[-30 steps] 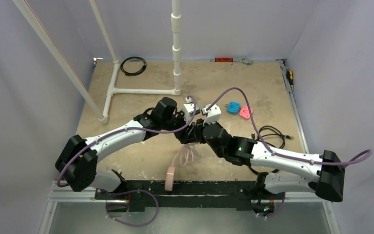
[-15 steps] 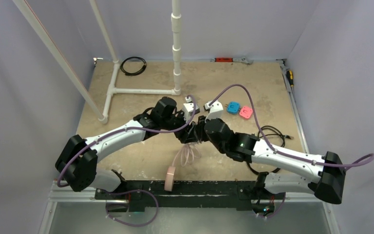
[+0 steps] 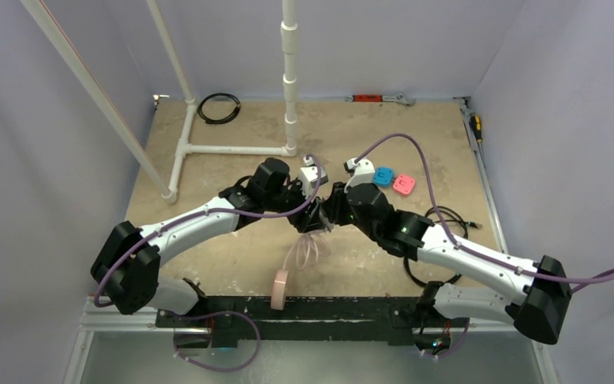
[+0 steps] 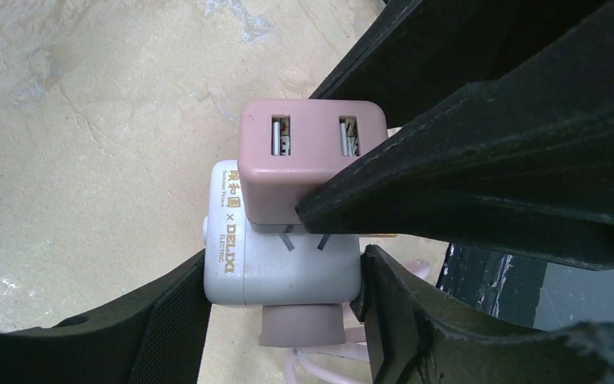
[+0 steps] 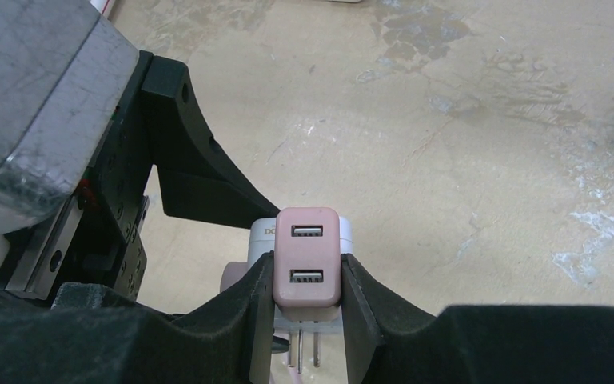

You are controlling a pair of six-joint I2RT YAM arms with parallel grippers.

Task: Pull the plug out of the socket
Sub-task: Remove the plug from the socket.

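A white cube socket (image 4: 284, 268) marked DELIXI sits between my left gripper's (image 4: 280, 280) two black fingers, which are shut on its sides. A pink two-port USB plug (image 5: 308, 256) is close by the socket, also seen in the left wrist view (image 4: 304, 164). My right gripper (image 5: 308, 298) is shut on the plug's two sides. Metal prongs (image 5: 318, 348) show bare past the socket's side, so the plug is out of the socket. In the top view both grippers meet at mid-table, left gripper (image 3: 308, 210) and right gripper (image 3: 329, 210); the plug and socket are hidden there.
A pink cable (image 3: 308, 250) runs from the socket to a pink roll (image 3: 280, 290) at the near edge. A blue plug (image 3: 382, 176) and a pink plug (image 3: 403, 185) lie to the right. Black cable (image 3: 448, 220), white pipe frame (image 3: 232, 150), coiled cable (image 3: 219, 108).
My right arm has turned its gripper a little, nearly in place. The left arm has stayed in place.
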